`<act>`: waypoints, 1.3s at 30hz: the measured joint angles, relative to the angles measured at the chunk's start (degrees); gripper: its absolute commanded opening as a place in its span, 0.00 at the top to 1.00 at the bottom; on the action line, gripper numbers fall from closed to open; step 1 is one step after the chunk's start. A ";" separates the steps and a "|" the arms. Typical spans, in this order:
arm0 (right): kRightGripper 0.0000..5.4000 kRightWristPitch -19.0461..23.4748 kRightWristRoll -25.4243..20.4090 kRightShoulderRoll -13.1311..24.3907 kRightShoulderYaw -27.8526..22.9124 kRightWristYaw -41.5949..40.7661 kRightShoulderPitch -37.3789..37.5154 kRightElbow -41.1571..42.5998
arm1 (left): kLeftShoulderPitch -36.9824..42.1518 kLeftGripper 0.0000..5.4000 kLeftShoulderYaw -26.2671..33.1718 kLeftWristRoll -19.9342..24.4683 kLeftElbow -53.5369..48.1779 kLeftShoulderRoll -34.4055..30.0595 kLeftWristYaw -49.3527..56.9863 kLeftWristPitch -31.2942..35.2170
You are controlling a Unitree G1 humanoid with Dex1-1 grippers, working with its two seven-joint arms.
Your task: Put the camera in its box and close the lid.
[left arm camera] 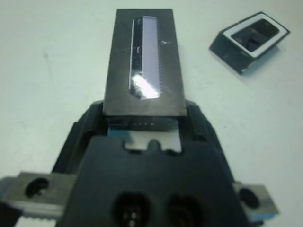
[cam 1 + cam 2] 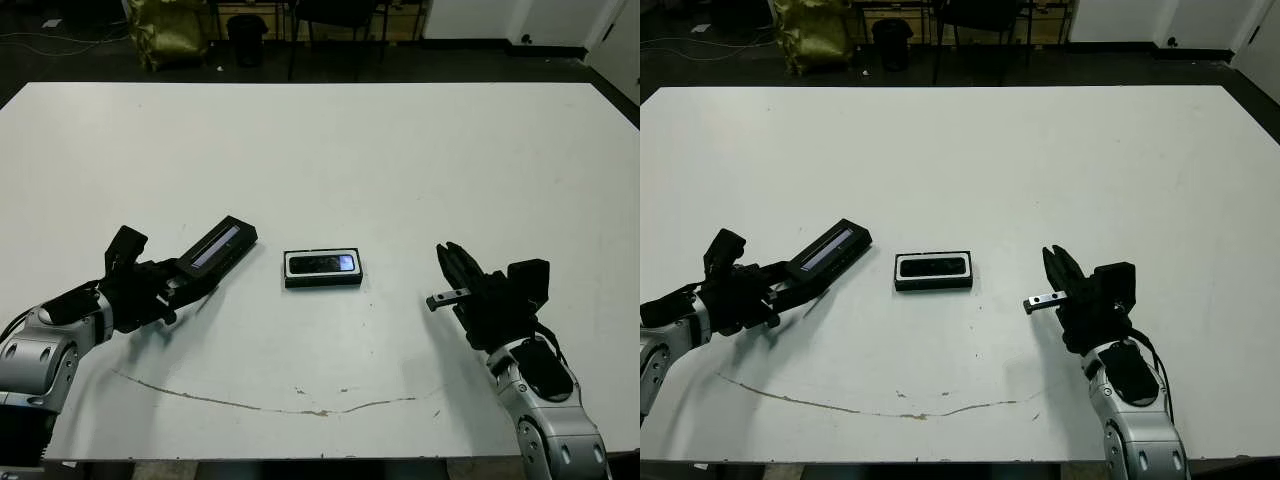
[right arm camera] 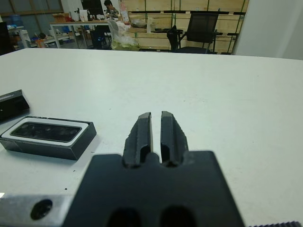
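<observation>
The table [image 2: 400,150] was white, with a thin brown scratch line near the front edge. The box [image 2: 323,281] was black outside, with a white border inside. The camera [image 2: 322,264] in it was black with a shiny bluish face. The lid [image 2: 218,245] was black with a long grey-purple stripe down the middle. Both grippers were black, the left gripper [image 2: 185,281] and the right gripper [image 2: 455,268], and the arms behind them were silver-grey.

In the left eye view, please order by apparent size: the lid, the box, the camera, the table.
1. table
2. lid and box: look alike, so unranked
3. camera, lying inside the box
</observation>
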State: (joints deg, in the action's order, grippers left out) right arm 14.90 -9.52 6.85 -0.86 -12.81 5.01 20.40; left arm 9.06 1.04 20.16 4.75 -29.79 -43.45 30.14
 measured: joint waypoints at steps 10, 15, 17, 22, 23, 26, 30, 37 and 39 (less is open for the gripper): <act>1.00 1.18 0.02 -0.11 0.05 0.48 0.09 0.27 | 0.02 0.56 -0.67 0.24 -4.71 -1.98 -1.36 3.91; 1.00 1.16 0.02 -0.11 0.09 0.45 0.10 0.17 | 2.79 0.56 -0.19 0.47 -10.88 -5.60 -2.26 6.56; 1.00 1.16 0.02 -0.10 0.10 0.46 0.13 0.12 | 5.55 0.56 0.00 0.77 -11.70 -7.35 -3.98 6.57; 1.00 1.14 -0.15 -0.15 0.09 0.44 0.21 0.04 | 13.74 0.56 -0.67 0.95 -13.03 -10.75 -7.13 7.88; 1.00 1.09 -0.26 -0.16 0.09 0.41 0.23 -0.09 | 15.18 0.56 -0.93 0.95 -13.06 -10.92 -7.76 7.88; 1.00 1.09 -0.29 -0.18 0.11 0.42 0.26 -0.18 | 18.76 0.56 -2.85 0.76 -12.87 -10.98 -9.50 7.76; 1.00 1.09 -0.28 -0.18 0.14 0.46 0.32 -0.15 | 22.86 0.56 -6.88 -0.09 -12.05 -10.91 -11.60 7.76; 1.00 1.06 -0.34 -0.22 0.13 0.45 0.39 -0.38 | 28.57 0.56 -14.26 -2.03 -8.55 -9.11 -14.82 9.35; 1.00 1.04 -0.34 -0.23 0.15 0.45 0.39 -0.40 | 29.50 0.56 -15.67 -2.09 -7.01 -7.86 -15.56 9.61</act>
State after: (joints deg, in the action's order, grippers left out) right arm 15.94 -9.86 6.62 -0.71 -12.35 5.40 20.00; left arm 38.56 -14.63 18.07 -2.26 -37.65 -59.01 39.76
